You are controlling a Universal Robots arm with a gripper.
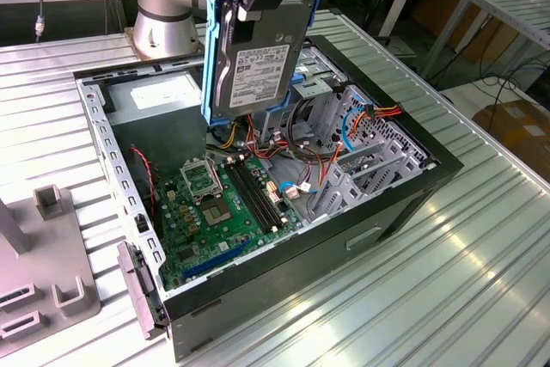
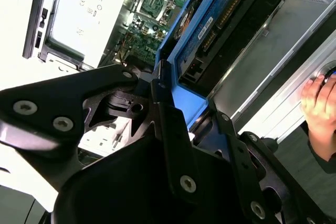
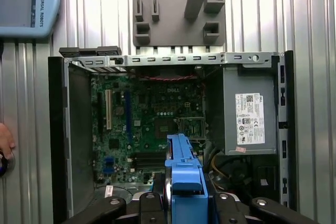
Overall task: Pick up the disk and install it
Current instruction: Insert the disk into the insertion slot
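My gripper (image 1: 245, 2) is shut on the top edge of the disk (image 1: 258, 66), a silver-grey drive with a white label and blue rails. The disk hangs upright above the open computer case (image 1: 412, 186), over the motherboard (image 1: 215, 204) and beside the metal drive cage (image 1: 361, 135). It touches nothing below. In the second wrist view the black fingers (image 2: 163, 103) clamp the blue rail of the disk (image 2: 220, 30). The first wrist view looks down the disk's blue rail (image 3: 184, 166) into the case (image 3: 58, 129).
The grey power supply (image 1: 159, 96) fills the case's far corner, and loose cables (image 1: 301, 169) lie by the cage. A grey fixture (image 1: 43, 272) sits at the exterior view's left. A person's hand (image 2: 320, 108) rests near the case. The ribbed metal table (image 1: 447, 298) surrounds it.
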